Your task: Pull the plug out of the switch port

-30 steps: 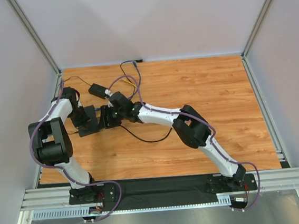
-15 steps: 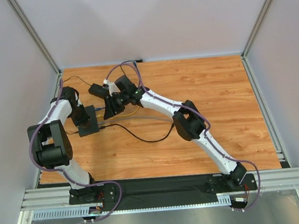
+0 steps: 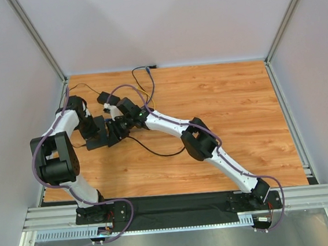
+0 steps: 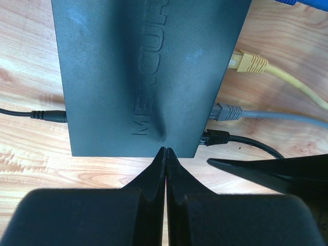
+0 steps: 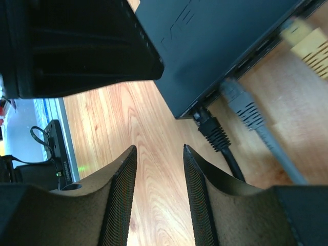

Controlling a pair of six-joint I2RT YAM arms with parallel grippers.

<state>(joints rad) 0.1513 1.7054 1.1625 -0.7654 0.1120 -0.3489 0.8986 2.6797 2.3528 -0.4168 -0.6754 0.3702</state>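
**A:** How do the jaws stand?

**B:** The left gripper (image 4: 165,154) has its fingers together with nothing between them. Their tips rest on the edge of the switch (image 4: 148,61), on its top face. I read that as a hold-down. The right gripper (image 5: 159,151) has its jaws apart, with only bare wood in the gap.

**A:** And the plugs?

**B:** There are four in a row along the socket edge: the black plug (image 5: 211,128), the grey plug (image 5: 241,102), the yellow plug (image 5: 307,43), which is blurred, and the blue plug. All look seated. The black plug is nearest the right gripper. It sits just ahead of the gap and off to one side, not between the fingers.

**A:** Where is all this on the table (image 3: 238,104)?

**B:** The switch lies by the left edge, toward the far-left corner, with its sockets facing the right edge. The brick (image 3: 108,98) sits beyond it, nearer the far edge.

**A:** So which step is this?

**B:** I'd call it lining up before the grasp. Nothing is pulled yet. I can't tell for certain which plug is meant, but the black one is my guess because it is closest.

**A:** What does the next move call for?

**B:** The right gripper should shift sideways until the plug's body sits between the fingers. It should then close on the body, not the cable. The latch probably needs squeezing. After that the pull goes straight out toward the right edge, in line with the socket, while the left gripper pins the switch so it doesn't slide along.
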